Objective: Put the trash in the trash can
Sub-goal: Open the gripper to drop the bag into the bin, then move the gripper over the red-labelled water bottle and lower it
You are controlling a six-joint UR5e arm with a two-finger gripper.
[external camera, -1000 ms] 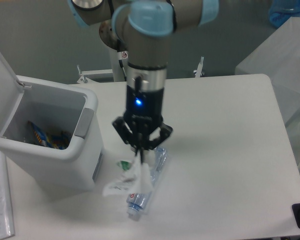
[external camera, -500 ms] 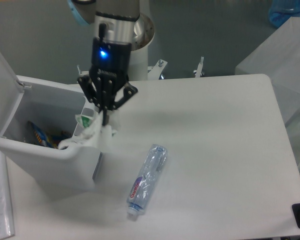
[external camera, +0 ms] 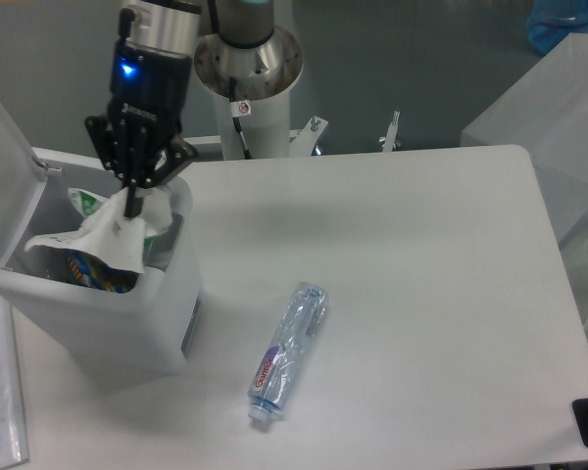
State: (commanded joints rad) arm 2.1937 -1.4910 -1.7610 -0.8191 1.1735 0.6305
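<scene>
Pincer point(external camera: 132, 204) pinches wrapper point(external camera: 98, 233) tight over trash can point(external camera: 98, 294).

the bottle point(external camera: 288, 350) label's print is too blurred to read.

A crumpled wrapper point(external camera: 103, 233) with green print hangs over the open white bin point(external camera: 98, 313), its lid raised. The crushed clear bottle point(external camera: 286, 351), purple-red label, lies flat on the table, apart from the bin.

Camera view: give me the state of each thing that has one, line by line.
Claw: shut on wrapper, over the bin opening.
Wrapper: crumpled, hanging from the claw.
Bin: lid open, trash inside.
Bottle: crushed, capped, lying on the table.
</scene>
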